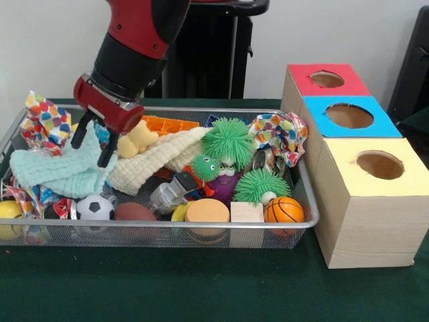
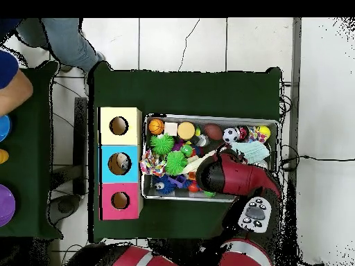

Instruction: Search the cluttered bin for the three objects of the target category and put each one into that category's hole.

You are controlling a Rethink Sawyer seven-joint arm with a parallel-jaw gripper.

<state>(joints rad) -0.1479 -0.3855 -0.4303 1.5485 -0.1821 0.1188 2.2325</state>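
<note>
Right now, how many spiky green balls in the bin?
3 visible. A large one at centre back, a small one with eyes just in front of it, and a third beside the basketball. Clutter in the bin may hide more.

Right of frame: blue-topped box [image 1: 349, 116] and yellow-topped box [image 1: 373, 201], side by side, touching. Beneath everything, dark green tablecloth [image 1: 201, 288]. Upper left of the overhead view: person's jeans-clad leg [image 2: 66, 41], standing on pale tiled floor [image 2: 187, 41].

Glossy red-and-black arm [image 1: 137, 40], red wrist block, two slim black pincer [image 1: 92, 142] fingers [image 1: 108, 150].
</note>
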